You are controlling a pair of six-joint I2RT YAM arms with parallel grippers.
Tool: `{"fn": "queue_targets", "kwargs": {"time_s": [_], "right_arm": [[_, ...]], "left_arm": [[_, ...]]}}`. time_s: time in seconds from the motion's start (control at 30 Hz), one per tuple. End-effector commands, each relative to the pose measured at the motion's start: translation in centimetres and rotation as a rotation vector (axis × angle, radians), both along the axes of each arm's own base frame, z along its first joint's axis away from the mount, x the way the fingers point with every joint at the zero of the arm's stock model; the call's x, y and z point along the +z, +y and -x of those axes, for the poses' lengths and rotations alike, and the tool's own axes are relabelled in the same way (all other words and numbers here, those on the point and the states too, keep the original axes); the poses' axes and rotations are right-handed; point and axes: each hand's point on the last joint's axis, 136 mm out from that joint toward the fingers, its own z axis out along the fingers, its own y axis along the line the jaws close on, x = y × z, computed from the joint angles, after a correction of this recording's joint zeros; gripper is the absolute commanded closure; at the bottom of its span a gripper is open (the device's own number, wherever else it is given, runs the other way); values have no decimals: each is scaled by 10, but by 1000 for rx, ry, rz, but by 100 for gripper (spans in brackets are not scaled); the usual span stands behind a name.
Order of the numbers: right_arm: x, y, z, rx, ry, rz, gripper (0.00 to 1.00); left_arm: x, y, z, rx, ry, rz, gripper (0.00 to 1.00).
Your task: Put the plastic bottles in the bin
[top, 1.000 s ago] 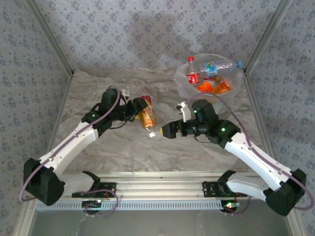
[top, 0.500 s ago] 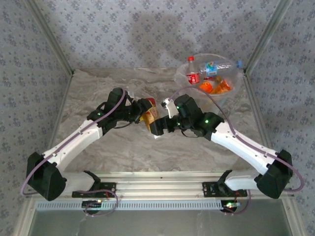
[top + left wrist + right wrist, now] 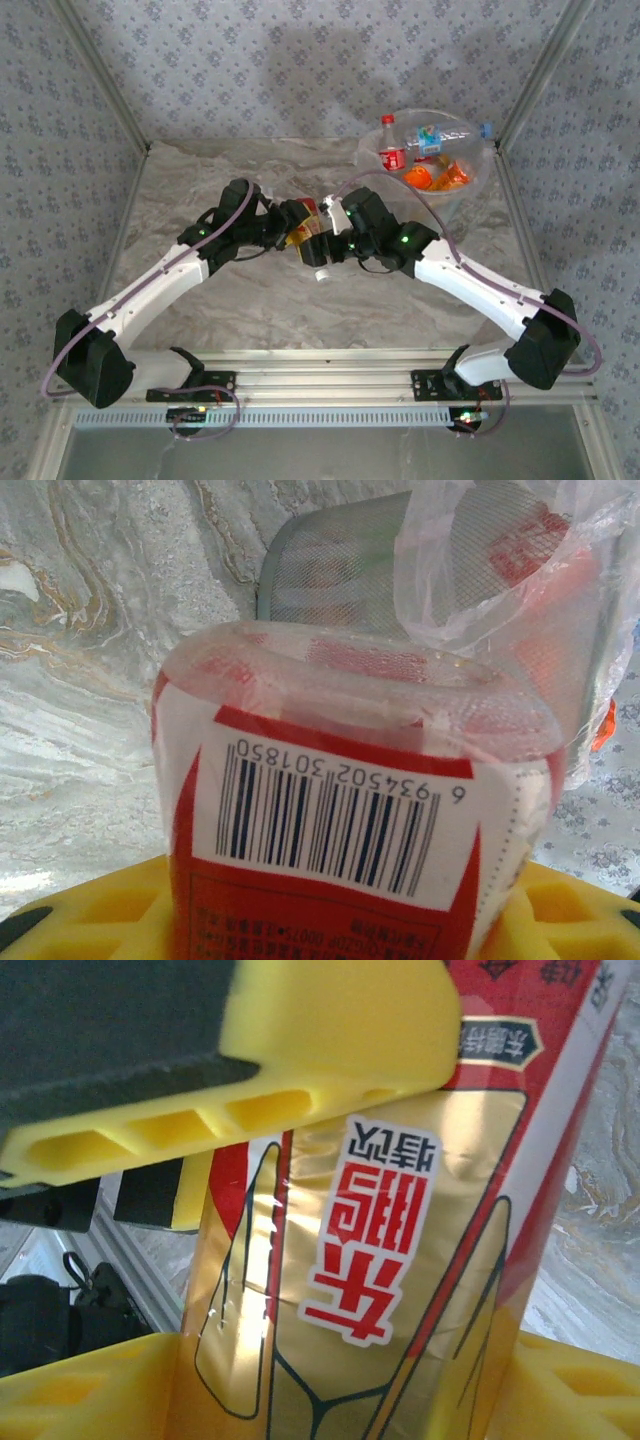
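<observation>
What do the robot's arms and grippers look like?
The left arm and right arm have white shells, black joints and bases, small green lights and a mauve cable looping alongside each. The left gripper and right gripper are black, with bright yellow fingers moulded with hollow cells.

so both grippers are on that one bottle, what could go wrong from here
1. The left gripper is shut on the red-and-gold labelled plastic bottle, the right gripper with its pads flanking it; releasing before the right grips firmly could drop it on the table.
2. Its clear wall may buckle and slip on the way to the round translucent bin.
</observation>
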Motion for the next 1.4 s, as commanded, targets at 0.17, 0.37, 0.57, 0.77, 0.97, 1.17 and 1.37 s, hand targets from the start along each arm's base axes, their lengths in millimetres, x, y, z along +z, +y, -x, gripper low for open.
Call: {"fn": "queue_targets", "kwargs": {"time_s": [0.17, 0.37, 0.57, 0.77, 0.97, 1.17, 1.37], "right_arm": [[29, 3, -3, 8, -70, -47, 41], [36, -26, -2, -25, -90, -16, 44], [55, -74, 2, -75, -123, 33, 45], [91, -136, -3, -143, -223, 110, 45], [126, -177, -24, -195, -324, 175, 45], [142, -193, -61, -211, -357, 259, 45], [143, -215, -104, -243, -393, 392, 46]], "left_arm": [[24, -9, 0, -10, -21, 76, 38], [55, -8, -1, -32, -122, 125, 0], [96, 0, 4, -97, -303, 134, 0], [117, 3, 25, -283, -502, 22, 0], [105, 6, 43, -414, -551, -80, 0], [93, 5, 50, -449, -544, -86, 0], [84, 8, 53, -457, -540, -113, 0]]}}
